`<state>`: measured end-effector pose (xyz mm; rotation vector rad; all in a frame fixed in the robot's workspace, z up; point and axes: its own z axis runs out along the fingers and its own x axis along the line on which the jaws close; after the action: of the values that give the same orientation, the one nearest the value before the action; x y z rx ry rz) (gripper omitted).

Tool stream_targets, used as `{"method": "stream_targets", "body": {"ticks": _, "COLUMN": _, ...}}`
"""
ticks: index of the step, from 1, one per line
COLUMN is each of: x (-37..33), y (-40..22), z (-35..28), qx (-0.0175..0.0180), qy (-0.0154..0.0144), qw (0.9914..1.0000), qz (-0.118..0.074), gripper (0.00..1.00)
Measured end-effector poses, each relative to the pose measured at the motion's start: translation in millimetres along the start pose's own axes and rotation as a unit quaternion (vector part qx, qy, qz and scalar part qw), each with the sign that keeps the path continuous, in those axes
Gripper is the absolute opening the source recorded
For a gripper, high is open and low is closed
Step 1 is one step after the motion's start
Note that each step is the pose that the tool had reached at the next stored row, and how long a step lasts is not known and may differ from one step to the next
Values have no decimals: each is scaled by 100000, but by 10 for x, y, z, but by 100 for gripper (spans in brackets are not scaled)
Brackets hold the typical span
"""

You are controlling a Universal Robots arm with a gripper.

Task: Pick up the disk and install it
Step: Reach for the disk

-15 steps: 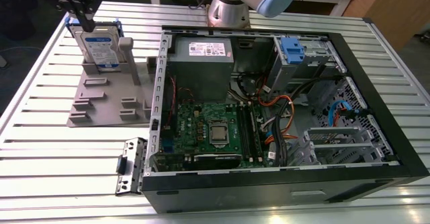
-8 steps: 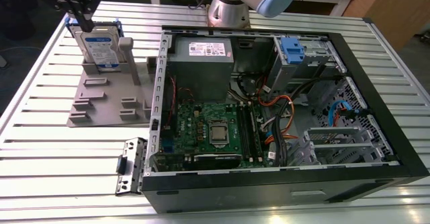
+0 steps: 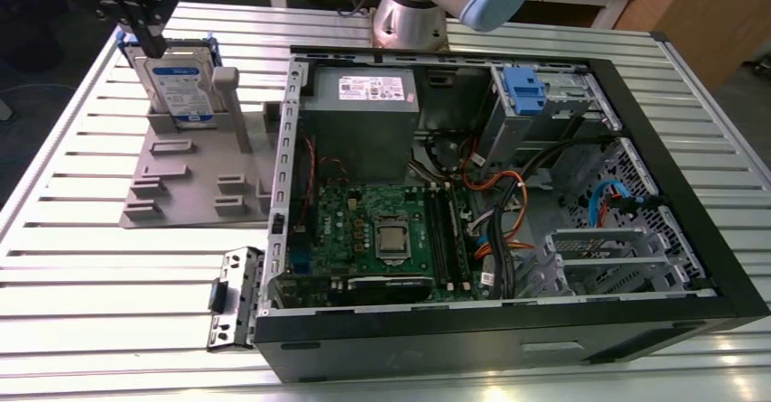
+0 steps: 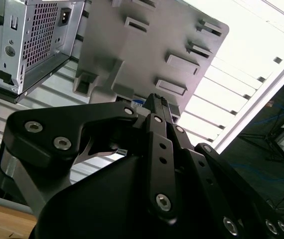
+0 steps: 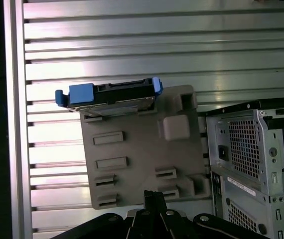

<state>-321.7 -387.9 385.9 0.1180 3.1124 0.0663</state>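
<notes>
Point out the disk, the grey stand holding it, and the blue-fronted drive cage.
disk point(image 3: 179, 86): exterior view, on its white-and-blue label.
grey stand point(image 3: 199, 169): exterior view, on the bare base plate.
drive cage point(image 3: 521, 86): exterior view, on its blue front piece.

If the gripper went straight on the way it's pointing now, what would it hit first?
Most likely the base plate of the grey stand, in front of the upright disk in the exterior view; depth is unclear, so it might miss.
</notes>
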Motion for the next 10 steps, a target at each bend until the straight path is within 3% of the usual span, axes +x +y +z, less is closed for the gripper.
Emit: {"method": "stream_targets", "body": {"ticks": 10, "x": 20, "y": -2, "z": 12, "qx": 0, "qy": 1, "qw": 100000, "qz": -1, "gripper": 10}}
